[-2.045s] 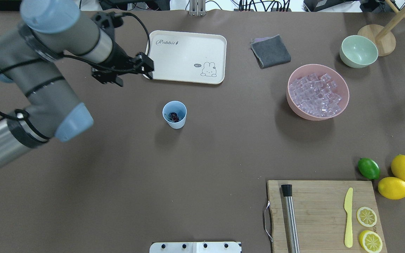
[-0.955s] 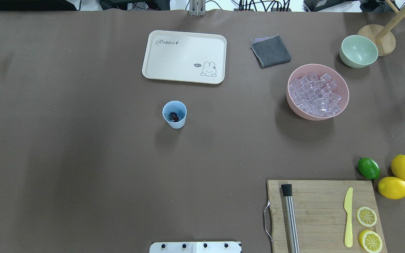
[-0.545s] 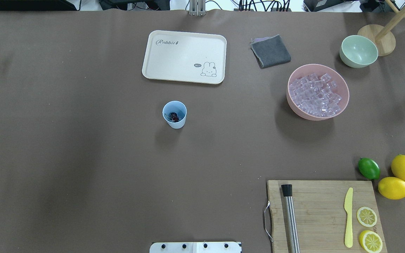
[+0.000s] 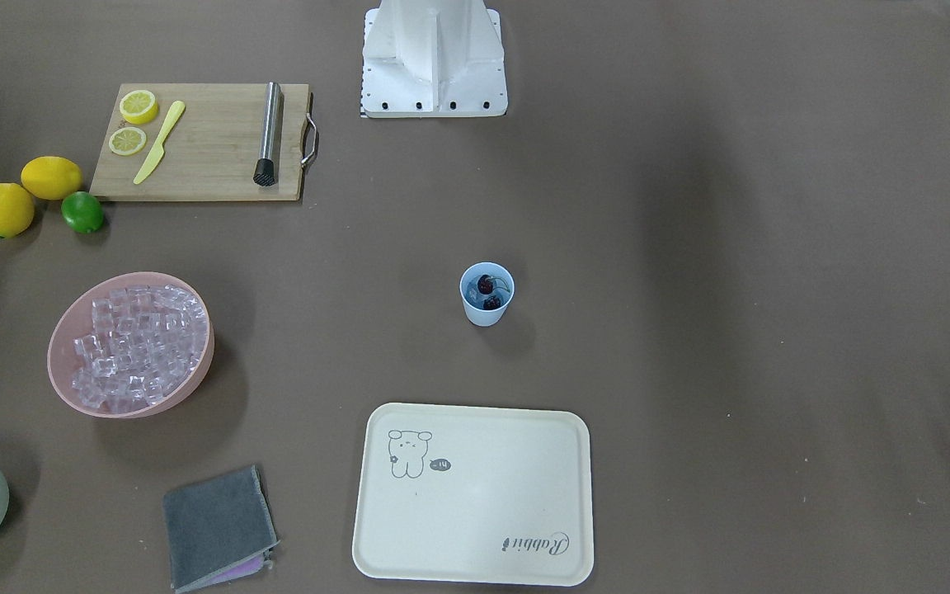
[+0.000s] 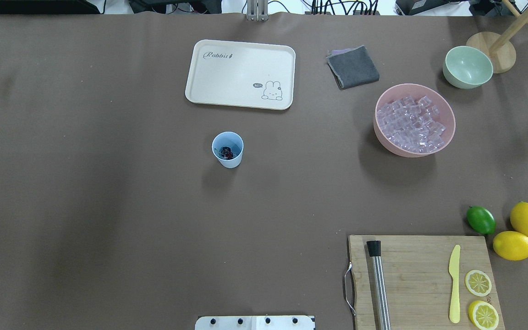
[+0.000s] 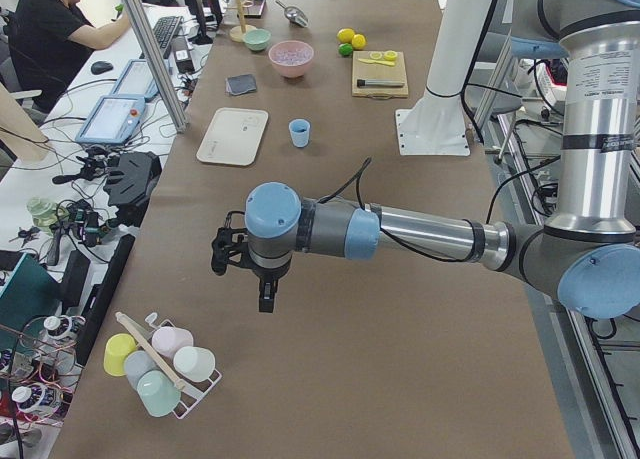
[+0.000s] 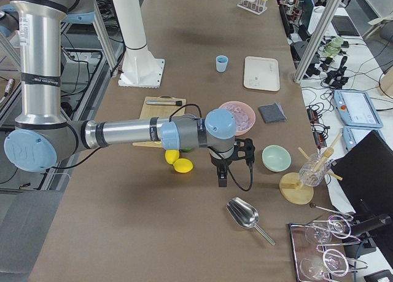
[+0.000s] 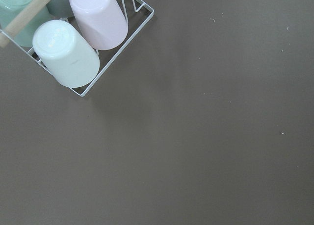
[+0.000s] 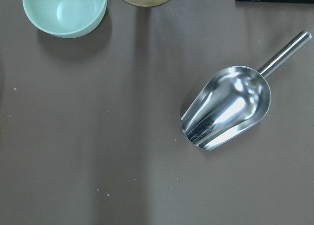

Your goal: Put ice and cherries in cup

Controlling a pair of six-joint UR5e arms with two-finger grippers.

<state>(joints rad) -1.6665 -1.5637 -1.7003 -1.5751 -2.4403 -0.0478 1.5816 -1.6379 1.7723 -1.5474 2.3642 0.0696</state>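
The light blue cup (image 5: 227,150) stands upright mid-table, also in the front view (image 4: 486,294). The dark red cherries (image 4: 487,293) lie inside it, also visible from overhead (image 5: 227,152). I cannot tell whether ice lies under them. The ice (image 5: 410,123) fills the pink bowl (image 5: 447,137), several clear cubes. My left gripper (image 6: 266,301) hangs far from the cup near a cup rack. My right gripper (image 7: 221,180) hangs past the pink bowl, above a metal scoop. Both show only in side views, so I cannot tell whether they are open or shut.
A cream tray (image 5: 241,73) lies beyond the cup, a grey cloth (image 5: 352,67) and a pale green bowl (image 5: 467,67) further right. A cutting board (image 5: 420,279) with muddler, knife and lemon slices, a lime (image 5: 480,219), lemons. A scoop (image 9: 225,107); a cup rack (image 8: 78,43).
Two seconds ago my left arm reached over the table near the tray; it has since left the overhead view. The cup, cherries and bowl have not moved.
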